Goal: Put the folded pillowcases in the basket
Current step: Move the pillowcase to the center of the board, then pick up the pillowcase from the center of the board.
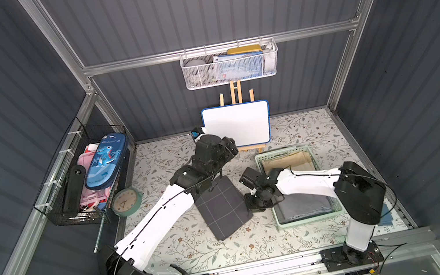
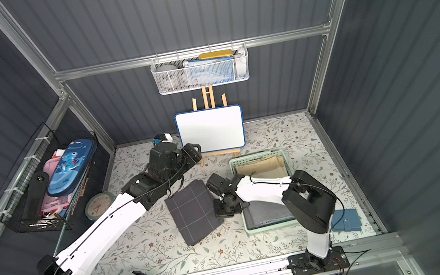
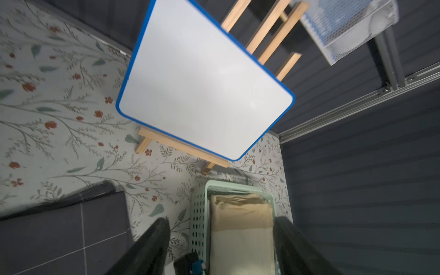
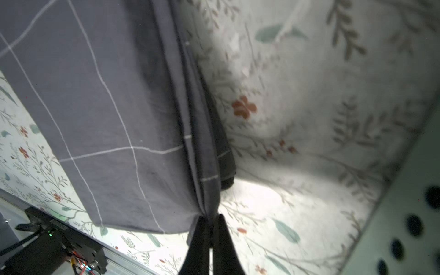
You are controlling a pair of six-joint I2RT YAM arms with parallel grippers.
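Observation:
The folded pillowcase (image 1: 223, 205) (image 2: 193, 211), dark grey with thin white grid lines, lies on the floral table left of the basket. The mint-green perforated basket (image 1: 285, 151) (image 2: 256, 157) holds a beige folded cloth (image 1: 287, 163) at its far end and a grey cloth (image 1: 304, 206) at its near end. My right gripper (image 1: 250, 206) (image 4: 209, 220) is shut on the pillowcase's (image 4: 107, 107) edge nearest the basket's wall (image 4: 404, 214). My left gripper (image 1: 212, 180) (image 3: 221, 228) hangs open over the pillowcase's far corner (image 3: 59, 233), holding nothing. The basket (image 3: 198, 214) shows between its fingers.
A whiteboard on a wooden easel (image 1: 237, 125) stands behind the basket. A white mesh basket (image 1: 230, 64) hangs on the back wall. A black wire basket (image 1: 88, 179) with a pencil case sits at the left, a round clock (image 1: 127, 201) beside it. A blue cloth (image 2: 346, 220) lies near the right arm's base.

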